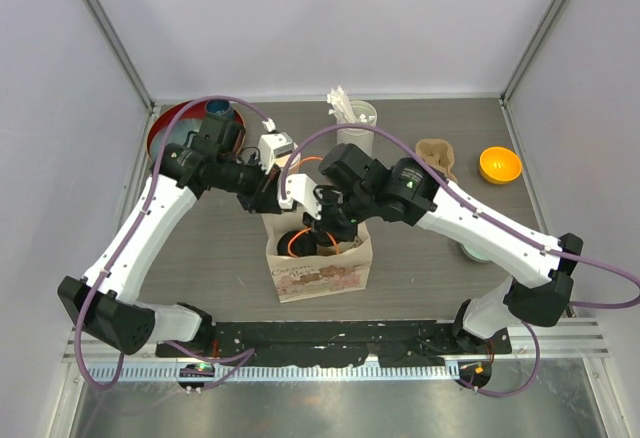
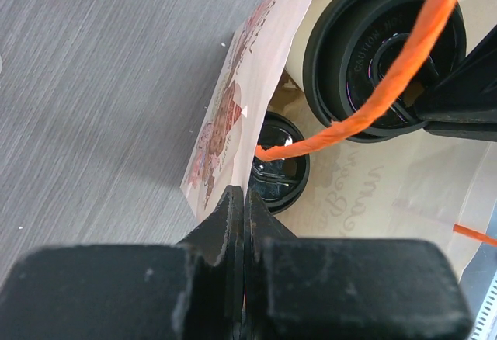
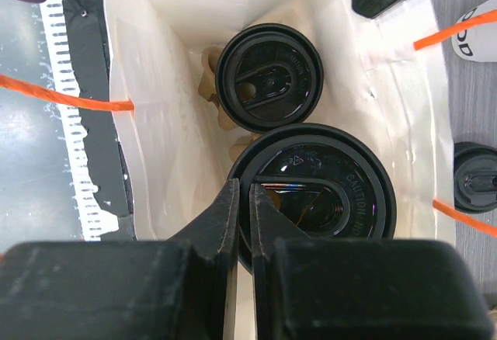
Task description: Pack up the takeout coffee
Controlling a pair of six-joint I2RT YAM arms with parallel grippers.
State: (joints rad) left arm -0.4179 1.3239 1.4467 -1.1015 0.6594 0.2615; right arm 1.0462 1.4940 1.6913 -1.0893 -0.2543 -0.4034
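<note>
Right end effector [image 3: 242, 200] first: jaws narrow, nipped on the rim of the nearer black lid [image 3: 326, 200], so it carries that coffee by its lid. This cup hangs inside the paper bag [image 1: 320, 276], at the bag's right end. It rides higher than its neighbour, so I judge it not yet seated. The edge grip probably lets the end effector fit down between cup and bag wall.

Second cup [image 3: 269, 84]: lidded, upright, lower in the bag, at the bag's left end. Tan pulp shows beside it near the bag's floor. It may be a carrier piece, but I cannot say for sure.

Left end effector [image 2: 245, 200]: jaws fully closed, pinching the bag's upper edge on its far-left side. My reading is that it keeps the mouth open and steadies the bag while the other arm lowers.

Orange cord handle [image 2: 373, 99] drapes across the raised lid, a snag risk.

Behind the bag on the bench [image 1: 220, 258]: white cylinder of sticks [image 1: 352, 113], tan carrier [image 1: 437, 158], orange bowl [image 1: 500, 165].

Task looks nearly done. Both coffees are within the bag, and one is yet to be set down and released.
</note>
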